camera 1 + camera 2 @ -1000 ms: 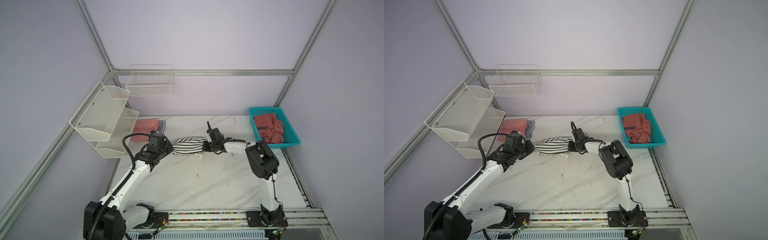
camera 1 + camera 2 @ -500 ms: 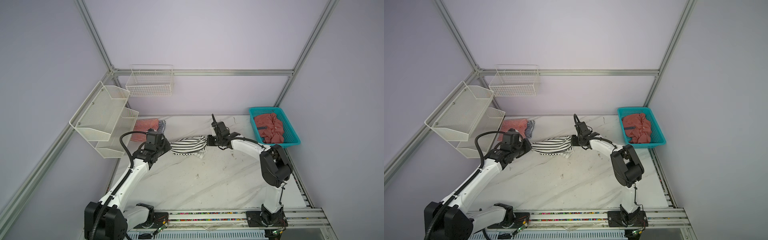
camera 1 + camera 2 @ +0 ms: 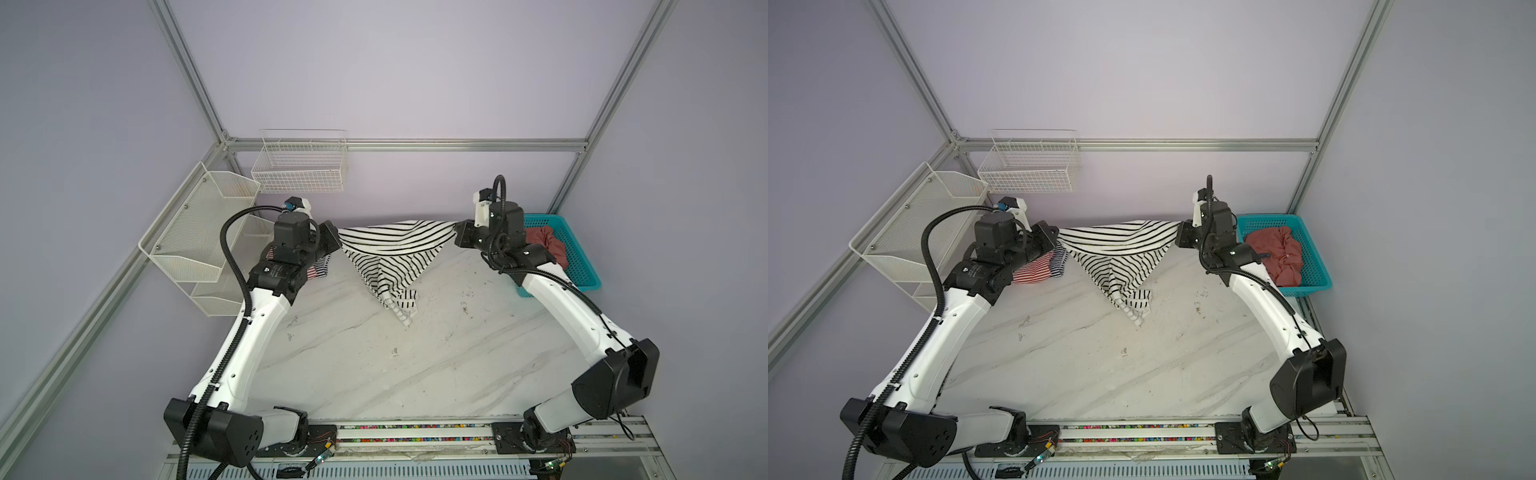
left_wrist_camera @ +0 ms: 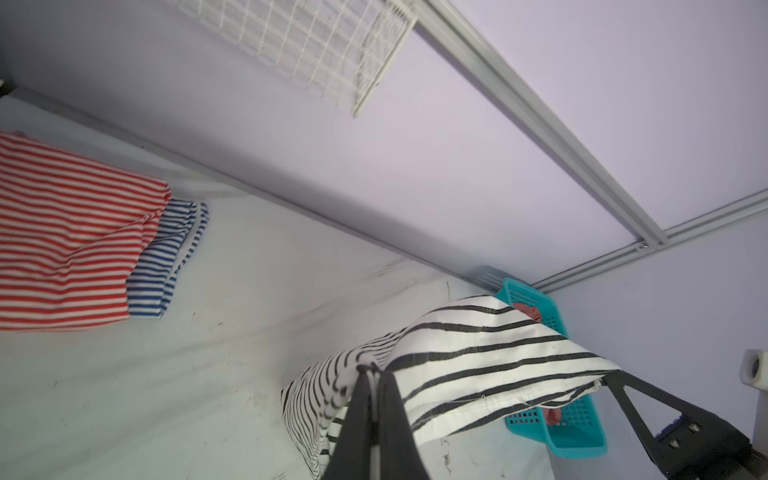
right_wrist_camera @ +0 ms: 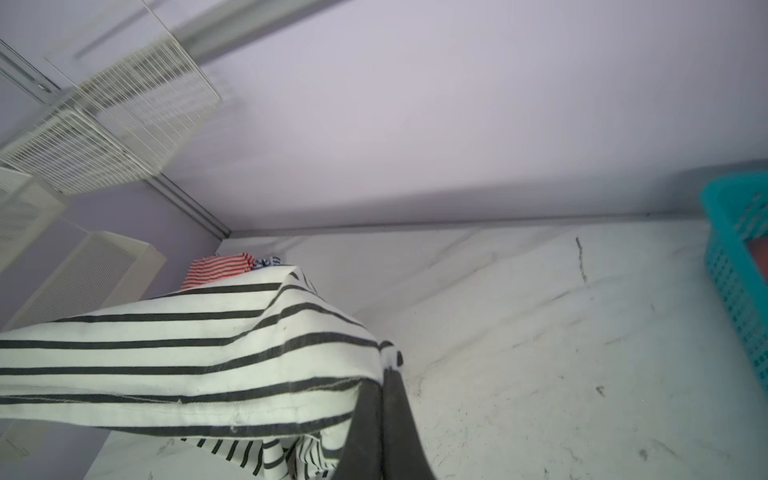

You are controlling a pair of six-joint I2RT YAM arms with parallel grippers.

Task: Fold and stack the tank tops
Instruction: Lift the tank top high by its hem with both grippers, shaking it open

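Spreading step. Pinched tight on black-striped tank top (image 3: 388,255) w/ L gripper (image 3: 336,241) & R gripper (image 3: 457,234), stretched between (sagging below). Next: lower flat onto table (image 3: 374,365), evenly.

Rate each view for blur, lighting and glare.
In both top views: even, soft light, no glare, the black-striped tank top sharp. In the left wrist view: the red-striped tank top crisp, the left pincer a dark, slightly soft silhouette. In the right wrist view: the wire basket smeared, the marble table clearer.
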